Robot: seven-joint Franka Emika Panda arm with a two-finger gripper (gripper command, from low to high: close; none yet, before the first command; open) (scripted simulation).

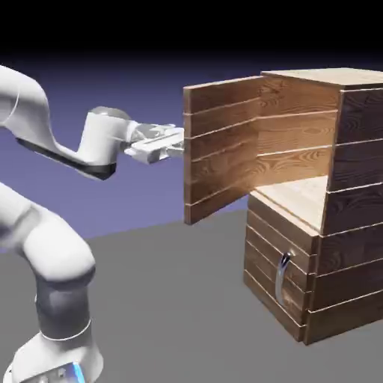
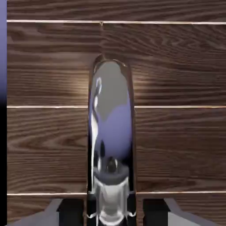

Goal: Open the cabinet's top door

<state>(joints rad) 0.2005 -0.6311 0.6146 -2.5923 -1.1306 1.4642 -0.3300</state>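
As the cabinet's top door (image 1: pixel 218 146) stands wide open at the center of the exterior view, your gripper (image 2: pixel 113 216) sits open around its curved silver handle (image 2: pixel 111 128), one finger on each side. The door swings out toward the left from the cabinet (image 1: pixel 359 164), on the right, baring a pale wooden interior (image 1: pixel 295 142). Below, the smaller front panel (image 1: pixel 269 262) sits closed, its own curved metal pull (image 1: pixel 282 280) facing you.

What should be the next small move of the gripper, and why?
Probably a slight further pull outward along the door's swing, keeping the handle between the fingers: the fingertips sit open on both sides of the handle, and the top door already stands wide open, with the inside of the cabinet showing, so only a little more seems needed.
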